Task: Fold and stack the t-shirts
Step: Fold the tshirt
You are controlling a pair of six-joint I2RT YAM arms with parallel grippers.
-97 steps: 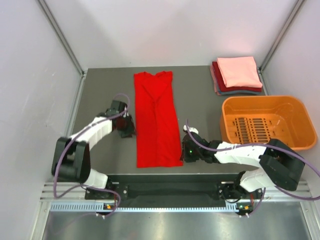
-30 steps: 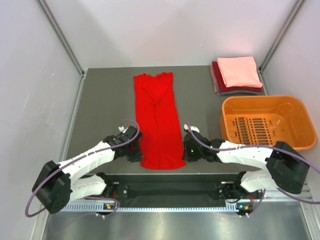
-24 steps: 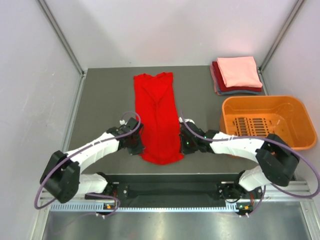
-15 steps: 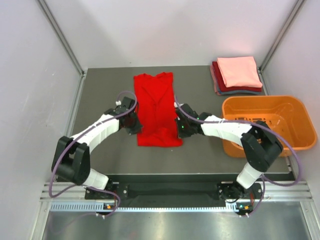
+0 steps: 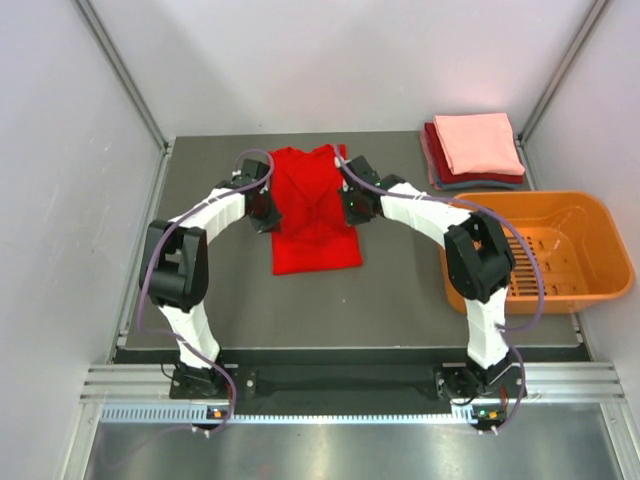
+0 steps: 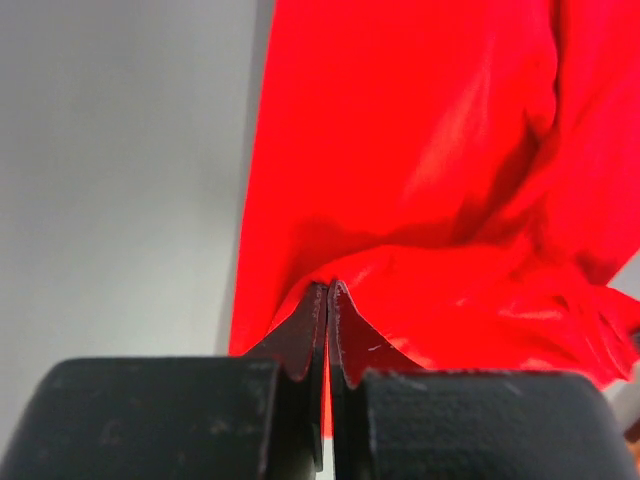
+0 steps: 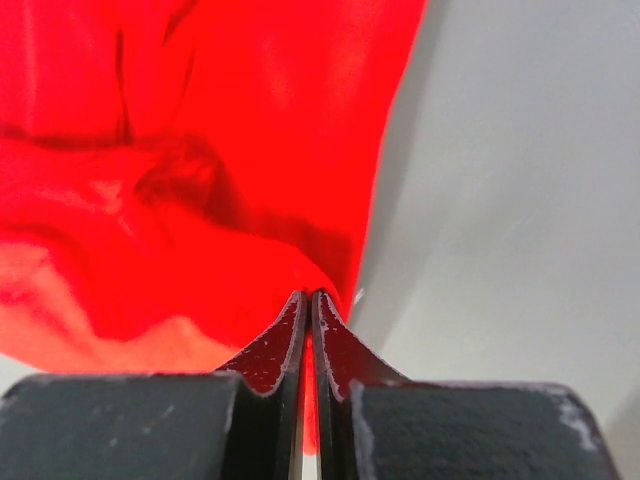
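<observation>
Pinching one red t-shirt, two grippers; three folded squares

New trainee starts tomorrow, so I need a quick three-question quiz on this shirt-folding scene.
1. True or false: the left gripper and the right gripper are both shut on the red shirt.
2. The folded stack is topped by which colour: A grey, B pink, C green?
3. Fill in: in the top view, the orange basket appears ____ the stack (above or below).

Key: 1 true; 2 B; 3 below.
</observation>
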